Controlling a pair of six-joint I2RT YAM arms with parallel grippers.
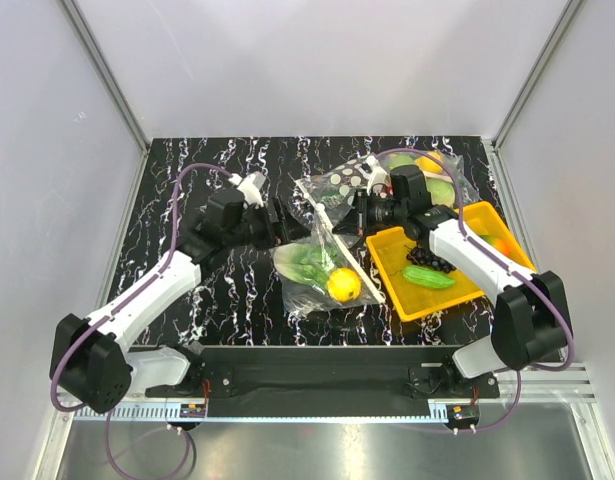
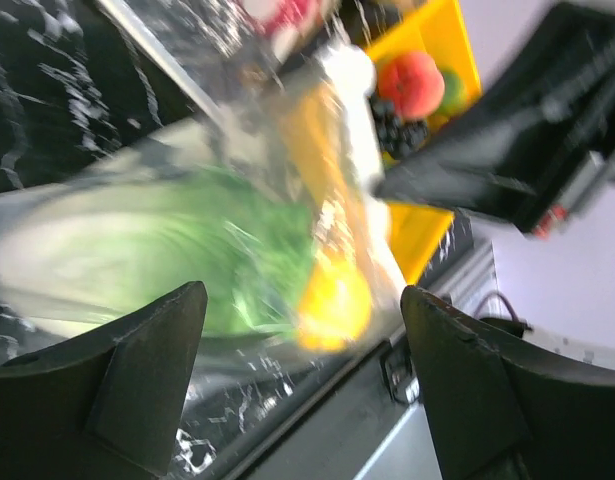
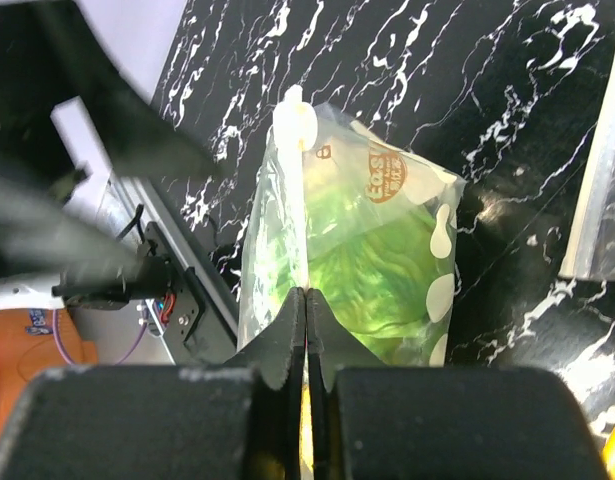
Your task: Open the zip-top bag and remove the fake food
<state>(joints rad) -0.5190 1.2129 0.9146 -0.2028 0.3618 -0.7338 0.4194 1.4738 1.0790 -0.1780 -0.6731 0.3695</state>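
Top view: clear crinkly plastic zip-top bag hung from right gripper above black marbled table between both arms, just beside yellow plastic tray. Green leafy lettuce and yellow lemon were inside bag. Left gripper and right gripper were at its far end.

Left wrist view: blurred. Left fingers were spread wide, holding nothing.

Right wrist view: right fingers were closed, pinching bag edge.
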